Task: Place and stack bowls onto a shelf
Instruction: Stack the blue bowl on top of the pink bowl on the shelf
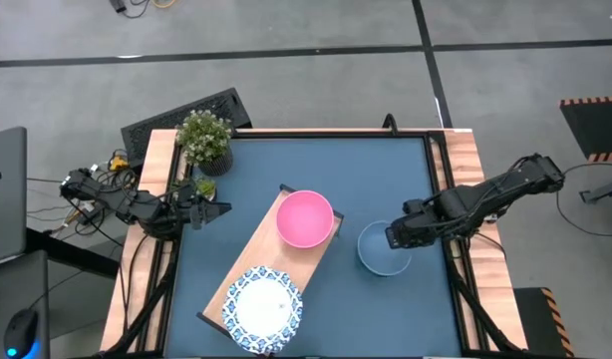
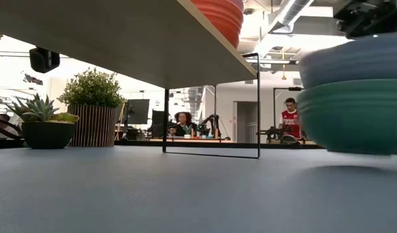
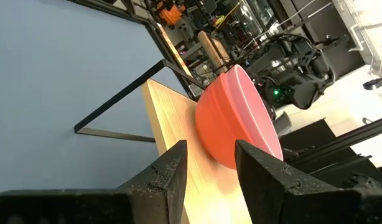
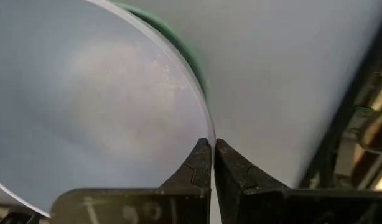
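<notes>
A pink bowl (image 1: 305, 217) stands on the far end of the slanted wooden shelf (image 1: 254, 257). A blue-and-white patterned plate (image 1: 262, 304) stands on its near end. To the right of the shelf, a grey-blue bowl (image 1: 378, 251) sits nested in a teal-green bowl (image 2: 354, 116). My right gripper (image 1: 396, 236) is over the grey-blue bowl's right side, shut on its rim. My left gripper (image 1: 218, 211) waits open near the table's left edge, pointing at the pink bowl (image 3: 241, 118). My right gripper (image 4: 211, 146) pinches the grey-blue bowl's rim (image 4: 202, 109) on its right side, one finger inside the bowl and one outside. The fingers point almost straight down. The bowl sits upright in the teal-green bowl (image 4: 178, 43).
Two potted plants (image 1: 204, 140) (image 1: 203, 187) stand at the table's far left corner, close to my left gripper. The shelf stands raised on a thin dark frame (image 2: 258, 107). Bare blue tabletop (image 1: 386, 170) lies far of the bowls. People sit in the room behind.
</notes>
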